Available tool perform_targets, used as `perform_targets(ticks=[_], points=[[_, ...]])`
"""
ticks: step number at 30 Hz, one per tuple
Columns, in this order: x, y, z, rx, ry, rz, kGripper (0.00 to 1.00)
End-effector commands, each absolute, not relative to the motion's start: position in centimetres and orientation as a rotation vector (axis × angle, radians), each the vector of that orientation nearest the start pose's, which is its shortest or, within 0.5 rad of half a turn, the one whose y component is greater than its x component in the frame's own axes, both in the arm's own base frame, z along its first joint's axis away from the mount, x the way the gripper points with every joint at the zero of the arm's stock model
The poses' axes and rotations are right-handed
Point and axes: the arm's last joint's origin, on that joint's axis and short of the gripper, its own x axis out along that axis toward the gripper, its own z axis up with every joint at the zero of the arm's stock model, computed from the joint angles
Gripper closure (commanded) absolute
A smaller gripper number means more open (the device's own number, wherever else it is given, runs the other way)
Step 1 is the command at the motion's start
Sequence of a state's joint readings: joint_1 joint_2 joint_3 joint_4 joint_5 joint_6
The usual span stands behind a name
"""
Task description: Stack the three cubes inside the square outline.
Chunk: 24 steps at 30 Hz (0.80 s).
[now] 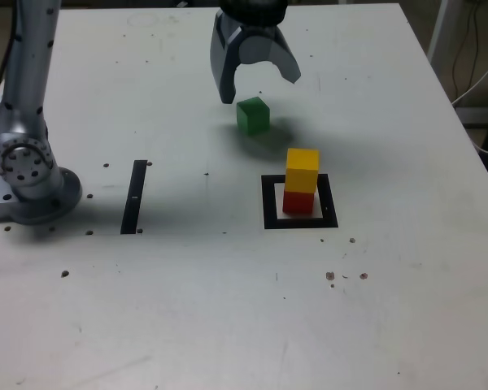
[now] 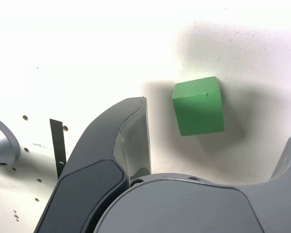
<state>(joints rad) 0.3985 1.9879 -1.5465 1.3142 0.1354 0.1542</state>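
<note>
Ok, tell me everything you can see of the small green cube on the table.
The small green cube is a matte, plain-faced solid block, sitting flat on the white table, alone and outside the black square outline. It lies just beyond the yellow-on-red stack. The open grey gripper hangs above it without touching; in the wrist view the cube sits between the fingers.

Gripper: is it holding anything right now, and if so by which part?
Nothing is held. The gripper is open above the green cube, which sits on the table between the spread fingers, touching neither.
</note>
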Motion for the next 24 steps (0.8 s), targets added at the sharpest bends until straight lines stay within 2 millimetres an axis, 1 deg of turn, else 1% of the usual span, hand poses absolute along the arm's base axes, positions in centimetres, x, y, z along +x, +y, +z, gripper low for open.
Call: perform_targets(ticks=[1, 11, 24], points=[[31.11, 13.84, 26.24, -0.152, 1.786, 0.272, 0.00], [30.75, 13.67, 25.83, -0.252, 1.805, 0.379, 0.00], [30.63, 13.50, 25.70, -0.296, 1.806, 0.390, 0.00]])
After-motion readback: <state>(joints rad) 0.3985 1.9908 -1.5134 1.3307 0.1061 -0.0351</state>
